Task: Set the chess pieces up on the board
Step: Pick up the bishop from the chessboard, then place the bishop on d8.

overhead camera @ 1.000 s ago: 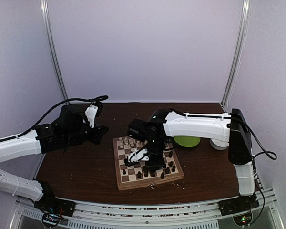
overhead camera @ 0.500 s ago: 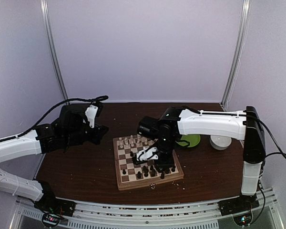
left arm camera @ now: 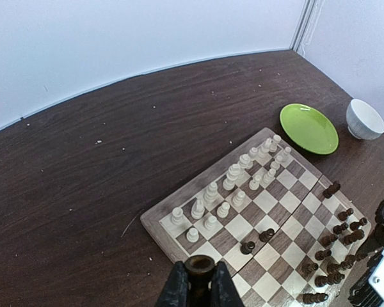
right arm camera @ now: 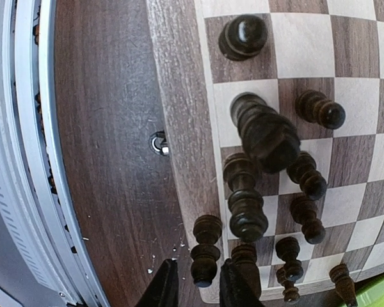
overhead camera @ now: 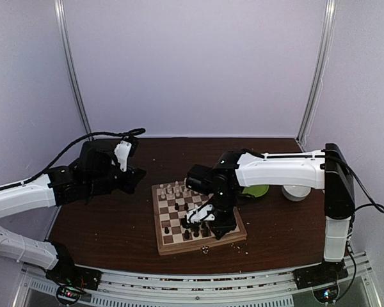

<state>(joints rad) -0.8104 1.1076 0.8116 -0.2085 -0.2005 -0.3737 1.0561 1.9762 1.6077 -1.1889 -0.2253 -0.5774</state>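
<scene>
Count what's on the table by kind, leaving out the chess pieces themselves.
chessboard: 1
green plate: 1
white bowl: 1
Total: 3

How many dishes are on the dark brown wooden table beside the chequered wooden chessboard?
2: a round green plate by a corner of the chessboard, and a white bowl just beyond the plate. None seems hidden.

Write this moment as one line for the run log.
left pincer: holding a dark piece, left of the board | right pincer: open, tips around a dark piece at board's near edge | pale pieces: two rows, far side
</scene>
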